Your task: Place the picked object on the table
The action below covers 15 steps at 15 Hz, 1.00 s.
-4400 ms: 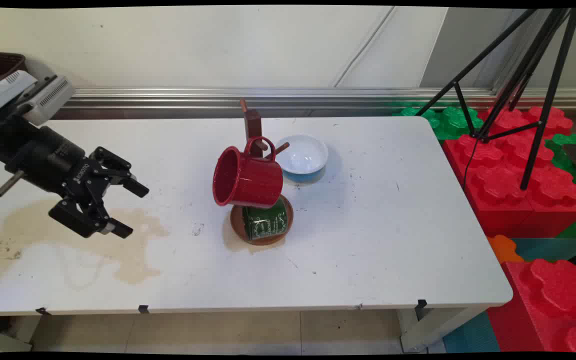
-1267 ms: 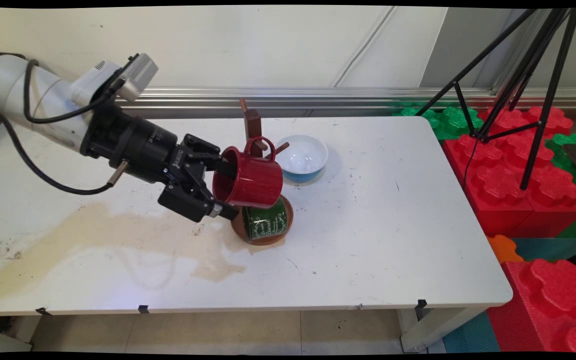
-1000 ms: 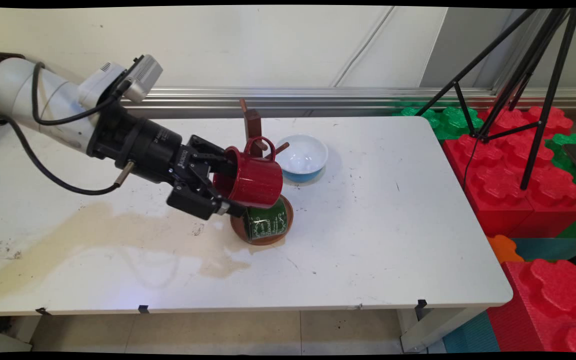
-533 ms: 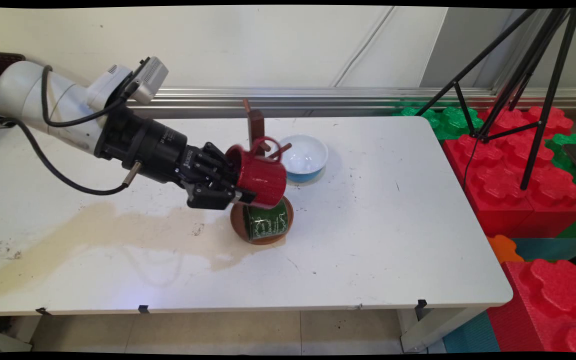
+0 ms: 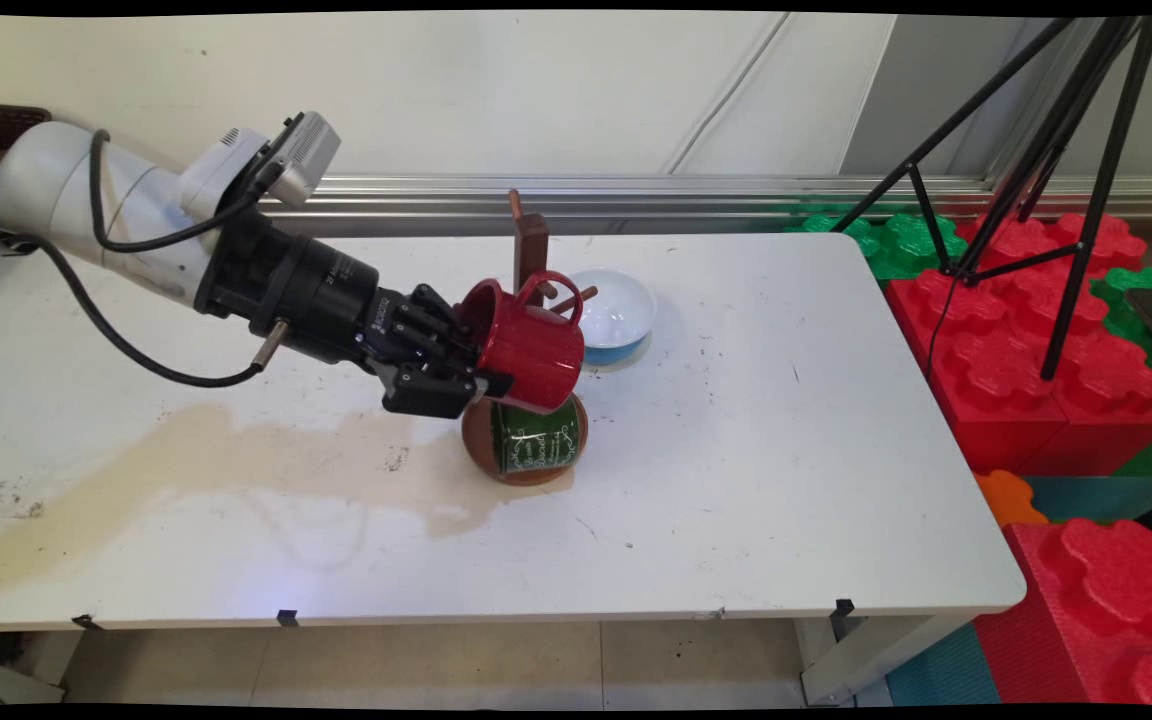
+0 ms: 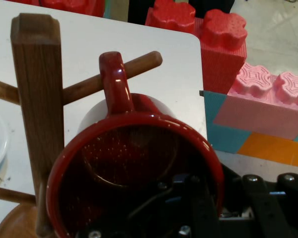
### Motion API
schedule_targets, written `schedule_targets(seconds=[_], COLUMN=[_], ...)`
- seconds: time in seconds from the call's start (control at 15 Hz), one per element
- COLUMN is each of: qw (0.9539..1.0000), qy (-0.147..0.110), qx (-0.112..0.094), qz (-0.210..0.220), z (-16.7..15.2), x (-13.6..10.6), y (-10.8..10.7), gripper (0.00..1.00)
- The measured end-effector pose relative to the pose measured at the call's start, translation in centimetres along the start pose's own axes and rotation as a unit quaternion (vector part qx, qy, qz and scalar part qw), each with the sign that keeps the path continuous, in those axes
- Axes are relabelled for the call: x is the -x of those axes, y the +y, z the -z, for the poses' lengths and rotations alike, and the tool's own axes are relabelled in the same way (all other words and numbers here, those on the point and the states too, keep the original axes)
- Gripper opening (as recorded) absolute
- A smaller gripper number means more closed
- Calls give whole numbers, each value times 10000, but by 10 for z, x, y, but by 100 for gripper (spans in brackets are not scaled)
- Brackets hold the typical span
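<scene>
A red mug (image 5: 534, 345) hangs tilted by its handle (image 6: 114, 74) on a peg (image 6: 139, 63) of the wooden mug tree (image 5: 533, 248). My gripper (image 5: 484, 368) is shut on the mug's lower rim, one finger inside the mug (image 6: 134, 163) and one outside it. The gripper (image 6: 214, 206) shows at the bottom of the hand view. The tree's post (image 6: 37, 99) stands roughly upright over its round brown base (image 5: 476, 450). A green mug (image 5: 536, 442) hangs low on the tree, just under the red one.
A white and blue bowl (image 5: 621, 312) sits right behind the tree. My arm's wide tan shadow (image 5: 216, 460) spreads over the table's left half. Big red and green toy blocks (image 5: 1026, 340) and a black tripod (image 5: 1046, 150) stand off the table's right end.
The gripper came in from the left, slid a finger into the red mug and shut on its rim. Mug and tree post have since shifted right, the post now roughly upright.
</scene>
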Motion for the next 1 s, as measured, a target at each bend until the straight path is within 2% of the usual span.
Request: schedule_targets(seconds=[0.47, 1.0], qw=[10000, 9995], qy=[54, 86], qx=[64, 283], qz=[-43, -103], z=[3, 13], x=[-9, -18], y=[3, 18], gripper=[0, 0])
